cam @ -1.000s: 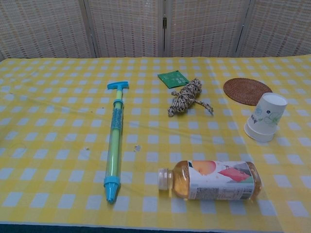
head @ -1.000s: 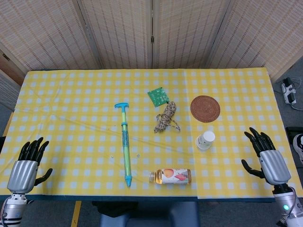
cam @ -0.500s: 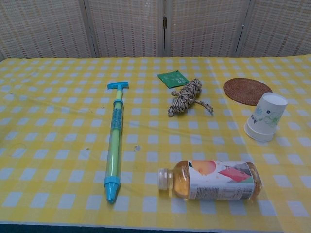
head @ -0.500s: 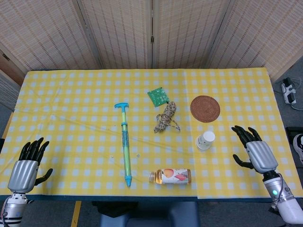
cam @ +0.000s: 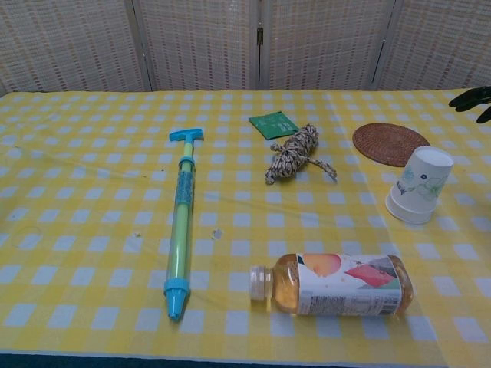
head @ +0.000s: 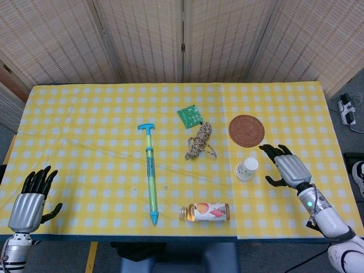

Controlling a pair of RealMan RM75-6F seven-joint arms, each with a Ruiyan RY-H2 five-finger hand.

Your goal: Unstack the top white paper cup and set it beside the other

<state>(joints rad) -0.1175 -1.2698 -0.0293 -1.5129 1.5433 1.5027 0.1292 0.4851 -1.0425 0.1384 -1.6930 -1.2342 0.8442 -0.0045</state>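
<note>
The white paper cup stack (head: 246, 169) stands upside down and slightly tilted on the yellow checked cloth, right of centre; in the chest view the cup stack (cam: 420, 185) shows a faint printed pattern. My right hand (head: 286, 166) hovers just right of the stack, fingers spread, holding nothing and apart from the cups. Only its dark fingertips (cam: 472, 97) reach into the chest view at the right edge. My left hand (head: 32, 196) hovers at the near left corner, fingers apart and empty.
A woven round coaster (head: 246, 130) lies just behind the cups. A juice bottle (head: 206, 211) lies on its side at the near edge. A coiled rope (head: 198, 141), a green card (head: 190, 115) and a blue-green toy pump (head: 151, 172) occupy the middle.
My right hand has moved left and away from the near edge, closing in on the cup stack, and its fingertips now enter the chest view. The left hand has stayed put.
</note>
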